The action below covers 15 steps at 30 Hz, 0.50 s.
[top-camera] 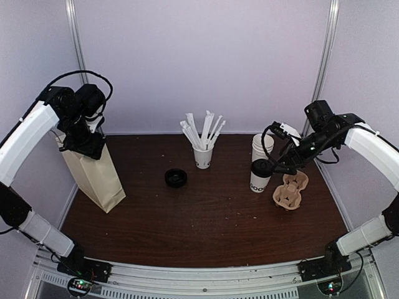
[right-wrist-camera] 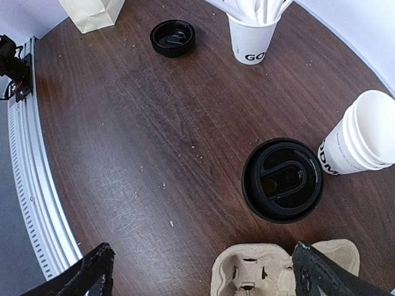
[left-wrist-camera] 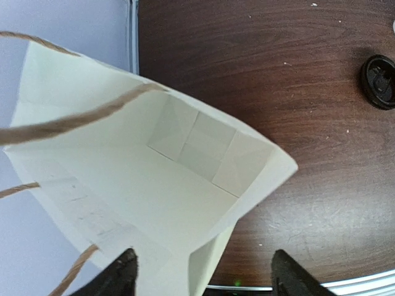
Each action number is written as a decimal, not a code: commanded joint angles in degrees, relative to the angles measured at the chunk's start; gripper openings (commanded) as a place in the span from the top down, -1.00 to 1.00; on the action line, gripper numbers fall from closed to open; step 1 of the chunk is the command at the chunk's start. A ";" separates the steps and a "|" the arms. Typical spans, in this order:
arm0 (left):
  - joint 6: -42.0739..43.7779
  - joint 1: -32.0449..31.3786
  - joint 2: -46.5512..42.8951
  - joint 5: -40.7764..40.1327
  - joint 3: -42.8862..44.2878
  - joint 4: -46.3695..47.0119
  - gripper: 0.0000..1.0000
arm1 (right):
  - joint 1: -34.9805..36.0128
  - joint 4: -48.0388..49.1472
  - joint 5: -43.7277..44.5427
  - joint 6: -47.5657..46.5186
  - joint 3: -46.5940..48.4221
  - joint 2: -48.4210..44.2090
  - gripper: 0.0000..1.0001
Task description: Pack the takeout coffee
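Note:
The takeout coffee (top-camera: 260,175) is a white cup with dark lettering and a black lid (right-wrist-camera: 282,180), upright at the table's right, just left of a brown cardboard cup carrier (top-camera: 291,191). My right gripper (top-camera: 284,163) hovers above and to the right of it, open and empty; in the right wrist view the right gripper (right-wrist-camera: 203,274) spans bare table and the carrier (right-wrist-camera: 271,274). A cream paper bag (top-camera: 96,177) with twine handles stands open at the far left. My left gripper (top-camera: 84,146) is at its mouth, open; the left gripper (left-wrist-camera: 205,274) straddles the bag's (left-wrist-camera: 123,185) near wall.
A loose black lid (top-camera: 176,178) lies mid-table. A white cup full of straws (top-camera: 202,156) stands at the back centre. A stack of lidless white cups (top-camera: 262,146) stands just behind the coffee. Booth walls close in on three sides.

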 commanded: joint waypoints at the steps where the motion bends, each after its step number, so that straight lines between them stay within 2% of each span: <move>1: 1.74 1.07 2.42 10.51 -0.36 1.00 -0.18 | -0.74 -4.13 -2.06 -2.60 -1.57 -0.23 -1.00; 4: -0.15 1.07 2.08 13.77 -1.82 0.51 0.42 | -0.74 -6.85 -3.36 -3.70 -1.48 0.77 -0.96; 5: -1.12 1.07 1.14 13.75 -2.33 1.23 0.80 | -0.74 -6.67 -3.50 -3.86 -2.16 0.52 -0.95; 6: -1.88 1.06 -0.03 13.93 -2.82 1.96 1.00 | -0.74 -5.94 -3.55 -3.81 -3.13 -0.06 -0.95; 12: -5.55 0.51 -6.48 19.61 -3.09 4.38 1.00 | -0.76 -2.16 -4.01 -2.57 -6.06 -3.53 -0.95; 15: -12.52 -2.96 -8.32 23.16 -1.94 7.07 1.00 | -0.74 -2.34 -3.21 -1.71 -4.40 -3.15 -0.95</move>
